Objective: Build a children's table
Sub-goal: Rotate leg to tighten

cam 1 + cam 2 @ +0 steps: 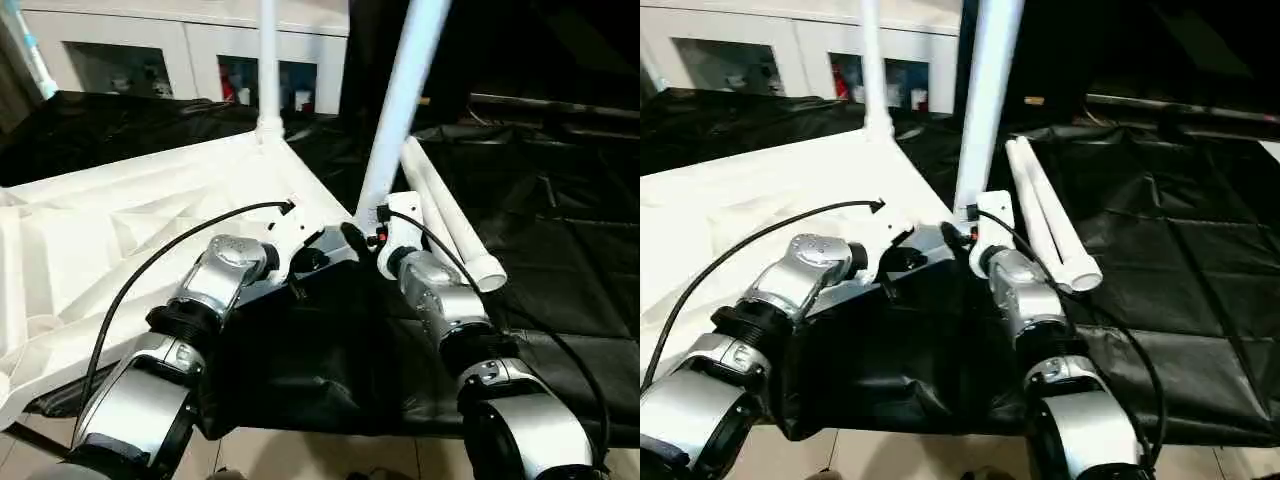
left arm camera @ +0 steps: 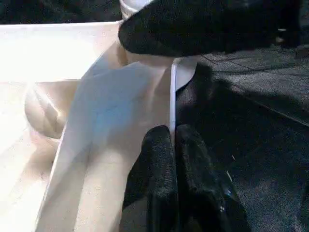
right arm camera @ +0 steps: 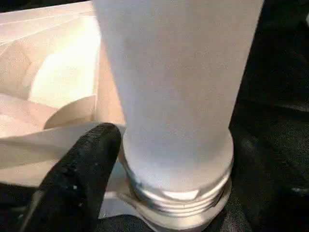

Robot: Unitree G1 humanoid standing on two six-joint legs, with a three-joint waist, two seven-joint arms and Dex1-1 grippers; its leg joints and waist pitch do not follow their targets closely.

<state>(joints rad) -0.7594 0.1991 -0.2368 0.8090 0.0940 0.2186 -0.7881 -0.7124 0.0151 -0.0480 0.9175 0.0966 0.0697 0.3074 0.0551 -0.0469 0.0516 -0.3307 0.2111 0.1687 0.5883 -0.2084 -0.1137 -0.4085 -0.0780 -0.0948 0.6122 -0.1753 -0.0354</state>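
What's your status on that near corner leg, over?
Left end effector shut on the tabletop rim. Right end effector at the near corner leg, which is standing in its socket, threads still showing. Two spare legs alongside, nothing blocking.

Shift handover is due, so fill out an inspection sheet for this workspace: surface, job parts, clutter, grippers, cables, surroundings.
Surface: black sheet covering the work area.
Job parts: tabletop lying underside up, ribs showing; far leg standing in its corner socket; near leg standing at the near corner socket, threaded collar visible in the right wrist view; two spare legs lying side by side on the sheet.
Clutter: nothing seen.
Grippers: left gripper pinching the tabletop's edge; right gripper at the near leg's base, finger state unclear.
Cables: black cable looping over each forearm.
Surroundings: white glass-door cabinet behind.
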